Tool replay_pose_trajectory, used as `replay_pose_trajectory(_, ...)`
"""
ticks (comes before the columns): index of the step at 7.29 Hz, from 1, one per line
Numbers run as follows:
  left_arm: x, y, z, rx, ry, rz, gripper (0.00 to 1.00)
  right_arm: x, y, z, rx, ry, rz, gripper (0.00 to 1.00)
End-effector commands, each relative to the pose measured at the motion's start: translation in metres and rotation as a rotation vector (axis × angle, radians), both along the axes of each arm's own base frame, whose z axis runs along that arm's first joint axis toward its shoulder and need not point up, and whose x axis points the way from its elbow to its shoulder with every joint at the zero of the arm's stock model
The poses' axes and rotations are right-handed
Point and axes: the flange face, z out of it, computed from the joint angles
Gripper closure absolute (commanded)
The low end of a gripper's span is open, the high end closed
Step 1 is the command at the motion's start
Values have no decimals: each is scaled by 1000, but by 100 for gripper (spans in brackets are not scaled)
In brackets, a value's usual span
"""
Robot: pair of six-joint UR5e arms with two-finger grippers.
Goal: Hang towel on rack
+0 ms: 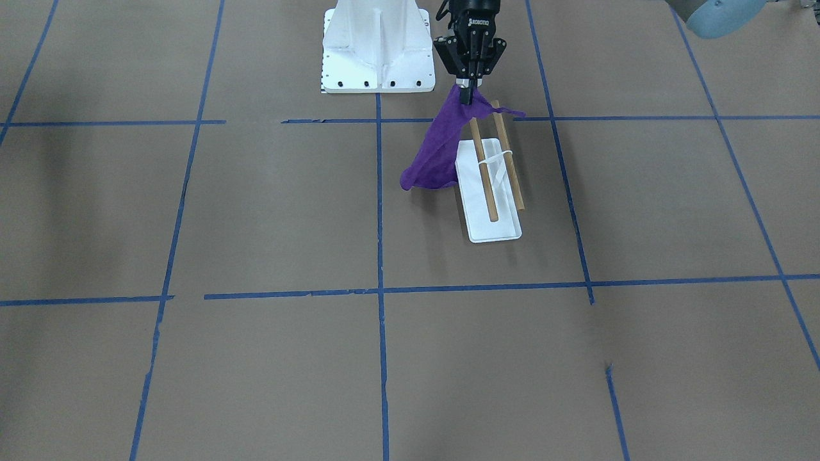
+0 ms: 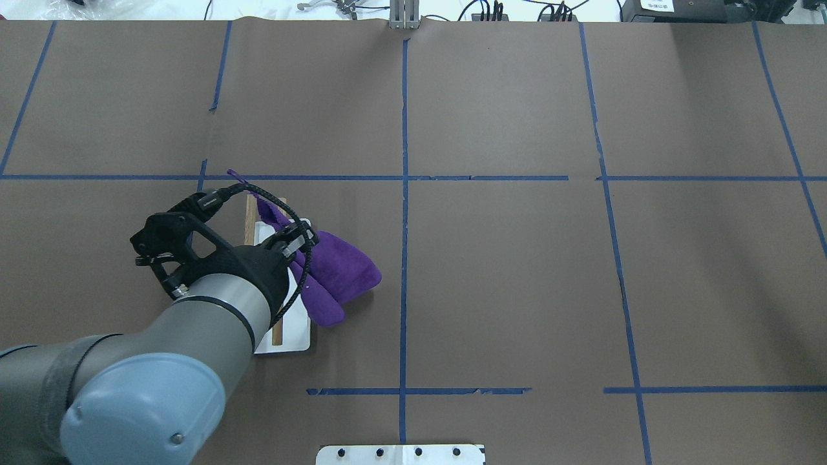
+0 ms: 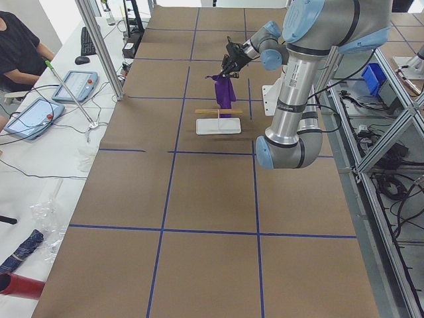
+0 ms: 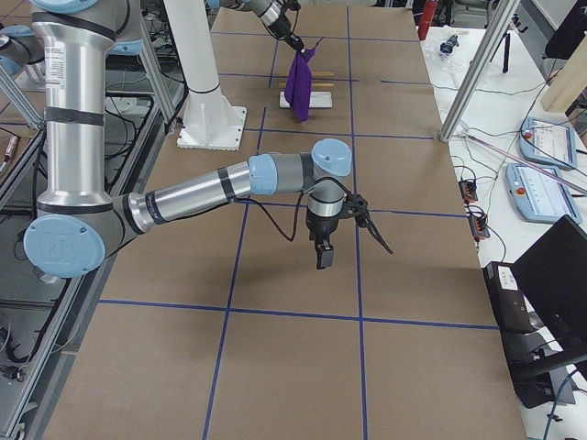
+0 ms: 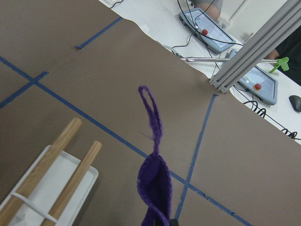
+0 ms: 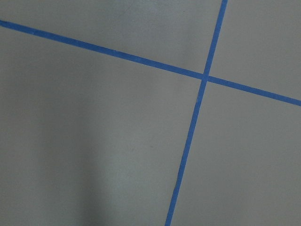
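The rack (image 1: 493, 168) has two wooden rods joined by a white bracket over a flat white base (image 1: 494, 227). It also shows in the overhead view (image 2: 251, 219) and the left wrist view (image 5: 61, 147). My left gripper (image 1: 468, 88) is shut on the top of a purple towel (image 1: 435, 153) and holds it above the rods' robot-side ends. The towel (image 2: 339, 271) hangs down beside the rack, and one corner reaches across the rod ends. My right gripper (image 4: 326, 254) hovers over bare table far from the rack. I cannot tell whether it is open or shut.
The large white bolted pedestal (image 1: 378, 51) stands just behind the rack on the robot's side. Blue tape lines (image 6: 193, 122) cross the brown table. Operator tablets and cables (image 3: 40, 112) lie beyond the table's far edge.
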Motion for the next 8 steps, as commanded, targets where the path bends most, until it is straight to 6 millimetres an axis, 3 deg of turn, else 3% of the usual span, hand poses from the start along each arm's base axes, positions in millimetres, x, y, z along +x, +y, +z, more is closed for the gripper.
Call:
replay_pose_trajectory(1, -26, 3, 30, -14, -61, -3, 100, -1, -9, -4, 10, 2, 3, 0)
replay_pose_trajectory(3, -50, -17, 44, -47, -81, -42, 100, -2, -11, 0, 2, -1, 0, 0)
replay_pose_trajectory(5, -48, -36, 82, -66, -205, -66, 100, -1, -11, 0, 2, -1, 1, 0)
replay_pose_trajectory(7, -41, -41, 111, -67, -304, -46, 100, -1, -11, 0, 2, -1, 1, 0)
replay_pose_trajectory(8, -34, -43, 121, -75, -329, -47, 85, -2, -11, -1, 3, -2, 1, 0)
